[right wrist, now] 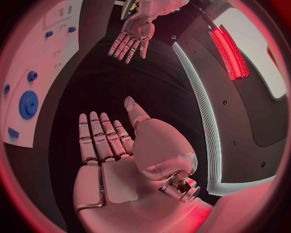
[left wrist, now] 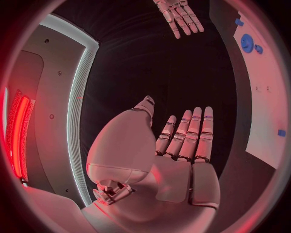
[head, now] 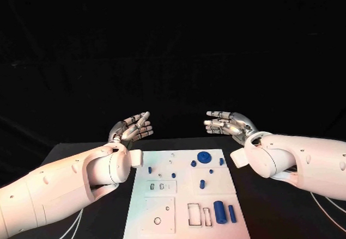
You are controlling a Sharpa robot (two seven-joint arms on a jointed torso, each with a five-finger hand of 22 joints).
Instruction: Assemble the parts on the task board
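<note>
Both your hands up beyond the task board, left hand and right hand spread, palms facing, holding nothing, blue parts lying on the board.

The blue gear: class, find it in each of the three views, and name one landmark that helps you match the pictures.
Head view: the blue gear lies near the board's far edge, right of middle.
Left wrist view: the gear is on the white board, past the left hand.
Right wrist view: the gear is on the board, beside the right hand.
Shared landmark: the board.
</note>
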